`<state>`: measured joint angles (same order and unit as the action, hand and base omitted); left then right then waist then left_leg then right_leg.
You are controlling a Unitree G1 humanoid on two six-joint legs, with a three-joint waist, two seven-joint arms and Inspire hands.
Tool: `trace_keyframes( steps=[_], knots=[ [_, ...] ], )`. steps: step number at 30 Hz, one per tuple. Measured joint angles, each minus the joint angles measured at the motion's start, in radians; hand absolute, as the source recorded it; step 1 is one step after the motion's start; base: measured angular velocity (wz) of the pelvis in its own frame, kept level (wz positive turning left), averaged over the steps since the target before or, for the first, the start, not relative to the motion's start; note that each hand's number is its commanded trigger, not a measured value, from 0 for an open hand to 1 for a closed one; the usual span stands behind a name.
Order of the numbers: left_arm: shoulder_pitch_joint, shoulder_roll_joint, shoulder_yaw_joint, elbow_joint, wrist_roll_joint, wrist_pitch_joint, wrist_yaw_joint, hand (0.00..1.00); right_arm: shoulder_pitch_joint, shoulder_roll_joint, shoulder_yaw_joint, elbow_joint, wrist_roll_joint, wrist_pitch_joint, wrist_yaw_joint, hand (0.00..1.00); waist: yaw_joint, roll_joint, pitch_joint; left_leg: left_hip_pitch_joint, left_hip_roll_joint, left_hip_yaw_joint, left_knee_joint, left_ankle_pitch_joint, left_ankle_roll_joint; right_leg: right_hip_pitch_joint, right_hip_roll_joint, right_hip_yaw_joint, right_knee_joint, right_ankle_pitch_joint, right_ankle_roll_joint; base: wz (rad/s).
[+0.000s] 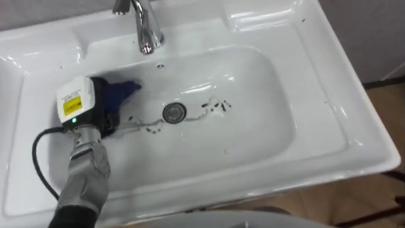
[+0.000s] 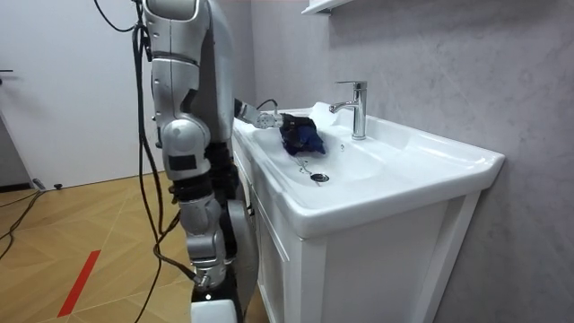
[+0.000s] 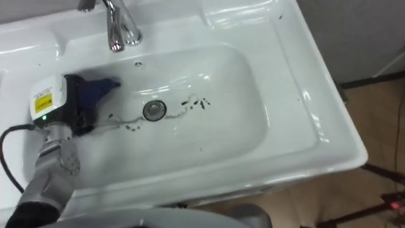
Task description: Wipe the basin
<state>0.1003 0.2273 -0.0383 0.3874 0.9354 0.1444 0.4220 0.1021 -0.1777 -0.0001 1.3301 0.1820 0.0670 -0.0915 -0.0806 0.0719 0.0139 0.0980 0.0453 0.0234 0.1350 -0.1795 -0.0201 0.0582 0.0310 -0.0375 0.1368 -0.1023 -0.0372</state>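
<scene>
A: Where is the left hand (image 1: 101,104) sitting?

B: It is reaching down into the white basin (image 1: 272,126) from the near-left rim and is lying against the basin's left wall, left of the drain (image 1: 174,113).

A: Is it holding anything?

B: A blue cloth (image 1: 121,92) is bunching out from under it on the side toward the faucet (image 1: 147,28). The cloth is touching the hand and appears to be pressing against the basin wall, though the room view is leaving that contact a little unclear.

A: How far open is the hand?

B: I cannot tell. Its back is facing the camera and is hiding everything beneath, so whether it is clamping the cloth or only pushing it is not showing.

A: What is lying on the basin floor?

B: A thin trail of dark smudges (image 1: 215,104) is running past the drain, from just beside the hand toward the right half of the bowl. The cloth is sitting apart from the specks on the right.

A: And the robot itself?

B: It is standing upright on the wooden floor (image 2: 90,233) at the front edge of the white vanity cabinet (image 2: 359,269), with the arm stretching out over the rim.
</scene>
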Motion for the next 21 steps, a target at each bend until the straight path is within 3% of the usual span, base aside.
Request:
trace_keyframes(
  steps=[4, 6, 10, 16, 21],
  knots=[
    [0.0, -0.004, -0.005, 0.009, 0.0, 0.012, -0.007, 1.0, -0.01, -0.002, 0.0, -0.011, 0.003, 0.002, -0.007, 0.0, -0.002, 0.012, -0.0012, -0.004, -0.015, 0.005, 0.005, -0.007, 0.011, 0.0, -0.012, -0.002, -0.002, -0.016, 0.014, -0.07],
    [0.001, -0.009, -0.01, 0.009, -0.001, 0.021, -0.026, 1.0, -0.01, -0.016, 0.001, -0.011, 0.007, 0.023, -0.008, 0.0, -0.003, 0.029, -0.0101, -0.008, -0.017, 0.004, 0.016, -0.01, 0.012, 0.002, -0.012, 0.004, 0.001, -0.021, 0.017, 0.02],
    [0.001, -0.008, -0.009, 0.009, -0.009, 0.033, -0.05, 1.0, -0.001, -0.025, 0.001, -0.002, 0.003, 0.047, -0.016, 0.0, -0.008, 0.041, -0.0108, 0.0, -0.017, 0.001, 0.018, -0.01, 0.012, 0.009, -0.013, 0.003, 0.01, -0.028, 0.017, 0.02],
    [0.011, -0.012, -0.006, 0.018, -0.037, 0.068, -0.108, 1.0, 0.006, -0.025, -0.003, -0.015, -0.037, 0.072, -0.012, 0.0, -0.011, 0.036, -0.0101, 0.003, -0.018, 0.004, 0.018, -0.009, 0.012, 0.009, -0.014, 0.003, 0.015, -0.035, 0.017, 0.0],
    [0.005, -0.019, -0.007, 0.08, -0.07, 0.067, -0.119, 1.0, 0.009, -0.024, -0.002, -0.013, -0.139, 0.106, 0.007, 0.0, -0.024, 0.033, -0.0114, 0.025, -0.022, 0.007, 0.016, -0.009, 0.012, 0.028, -0.018, 0.004, 0.014, -0.042, 0.018, -0.02]
  ],
)
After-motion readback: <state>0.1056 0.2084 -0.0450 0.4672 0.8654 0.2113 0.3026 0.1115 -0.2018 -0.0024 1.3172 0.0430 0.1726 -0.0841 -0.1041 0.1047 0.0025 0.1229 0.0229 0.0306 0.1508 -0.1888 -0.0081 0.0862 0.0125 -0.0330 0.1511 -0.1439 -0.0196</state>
